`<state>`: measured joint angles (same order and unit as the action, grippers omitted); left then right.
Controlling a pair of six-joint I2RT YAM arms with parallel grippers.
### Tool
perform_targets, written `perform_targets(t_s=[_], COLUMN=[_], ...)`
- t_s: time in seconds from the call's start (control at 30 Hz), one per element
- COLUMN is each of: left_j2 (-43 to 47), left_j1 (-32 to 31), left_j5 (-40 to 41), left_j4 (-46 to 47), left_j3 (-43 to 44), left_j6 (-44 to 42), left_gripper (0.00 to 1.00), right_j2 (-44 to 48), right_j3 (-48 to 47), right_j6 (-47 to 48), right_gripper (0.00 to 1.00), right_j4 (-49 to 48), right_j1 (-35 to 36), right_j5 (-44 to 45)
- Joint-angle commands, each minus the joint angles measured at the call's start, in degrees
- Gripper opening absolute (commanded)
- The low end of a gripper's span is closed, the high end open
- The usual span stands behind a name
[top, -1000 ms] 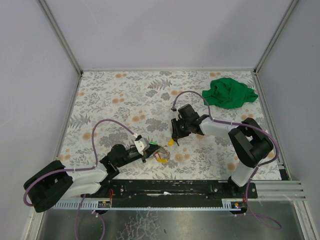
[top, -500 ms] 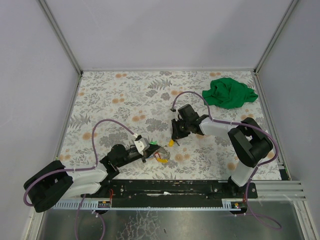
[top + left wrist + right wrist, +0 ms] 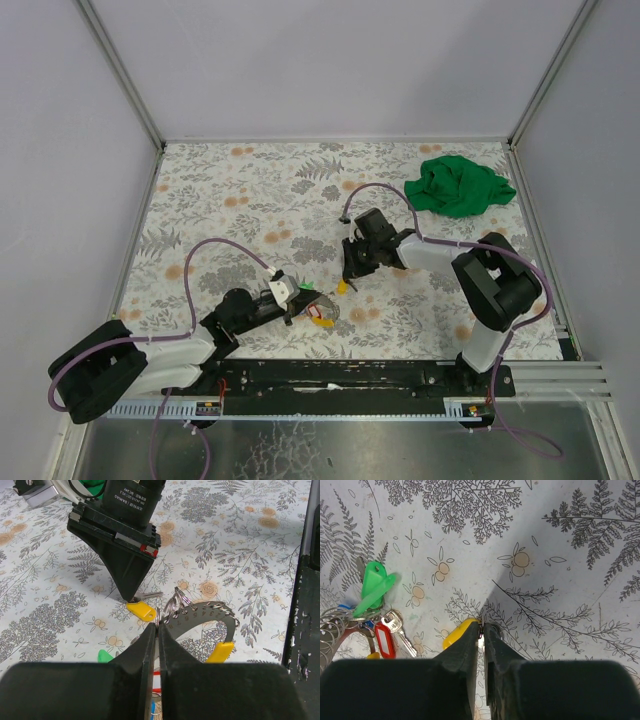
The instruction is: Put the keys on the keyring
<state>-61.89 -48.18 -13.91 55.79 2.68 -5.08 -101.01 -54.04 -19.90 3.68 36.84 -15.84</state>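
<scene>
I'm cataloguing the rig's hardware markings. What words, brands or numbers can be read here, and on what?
"DAMIAO": white print on the black motor housing above the right gripper, left wrist view.
Smaller line beside it: too small to read.
Stamped characters along the keyring, on its grey band: too blurred to read.
Other views: none.

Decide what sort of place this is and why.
Probably a robotics test cell: left arm and right arm bolted to a rail, plain walls in aluminium framing, a floral-covered table with keyring and yellow key.

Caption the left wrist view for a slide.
Left hand pinching the keyring; right hand holding the yellow-tagged key just beside it.
</scene>
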Motion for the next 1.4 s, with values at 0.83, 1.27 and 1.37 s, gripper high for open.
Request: perform_targets(t_s=[0.83, 1.27, 1.37], left_j2=[-2.63, -6.45, -6.47], left_j1=[0.37, 0.39, 0.37], left_j5=[-13.66, -18.12, -18.23], left_j4=[1.85, 6.89, 6.88], left_j3=[1.17, -0.15, -0.3], left_j6=[-5.51, -0.8, -0.92], left_gripper=[0.0, 0.0, 0.0], right_j2=[35.82, 36.66, 36.31], right_j3=[27.55, 35.5, 36.92], right_j6=[43.59, 52.59, 52.32], right_gripper=[0.0, 0.0, 0.0], right_j4=[-22.96, -35.42, -37.84], right_j1=[0.96, 8.87, 9.4], right_j5=[-26.78, -23.52, -24.07])
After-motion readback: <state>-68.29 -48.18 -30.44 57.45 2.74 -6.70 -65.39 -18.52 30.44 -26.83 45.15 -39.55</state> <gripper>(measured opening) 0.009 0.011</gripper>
